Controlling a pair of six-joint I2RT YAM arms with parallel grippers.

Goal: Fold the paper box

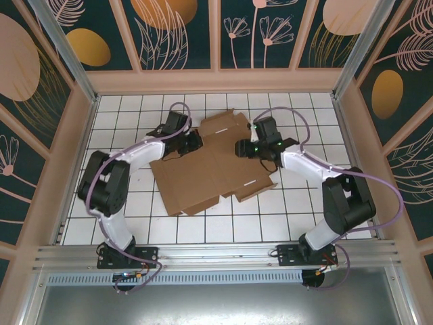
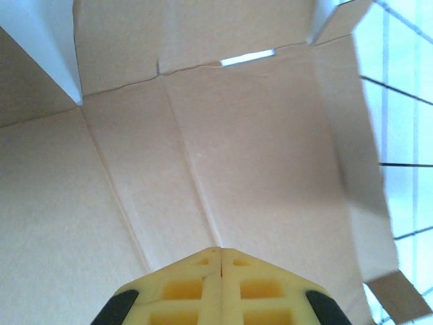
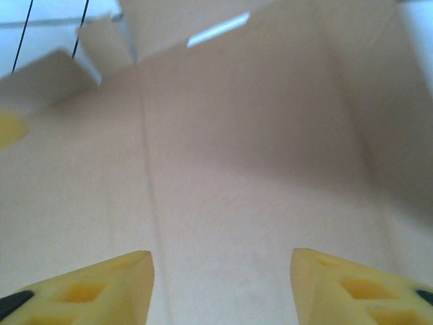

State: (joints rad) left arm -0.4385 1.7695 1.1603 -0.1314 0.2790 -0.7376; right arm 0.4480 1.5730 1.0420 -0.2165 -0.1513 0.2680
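The paper box (image 1: 213,169) lies as a wide brown cardboard sheet in the middle of the tiled table, with flaps, creases and small slots. My left gripper (image 1: 191,142) is over its upper left part; its yellow fingers (image 2: 221,254) are pressed together, shut on nothing, tips above the cardboard (image 2: 237,149) near a crease. My right gripper (image 1: 241,147) reaches in from the right over the sheet's upper middle. Its two yellow fingers (image 3: 128,271) stand wide apart, open, well above bare cardboard (image 3: 230,176). A narrow slot (image 3: 216,30) shows ahead of it.
White tiled table (image 1: 304,203) with dark grid lines surrounds the sheet. Wooden-framed walls (image 1: 216,80) with leaf patterns enclose the back and both sides. An aluminium rail (image 1: 216,254) runs along the near edge by the arm bases.
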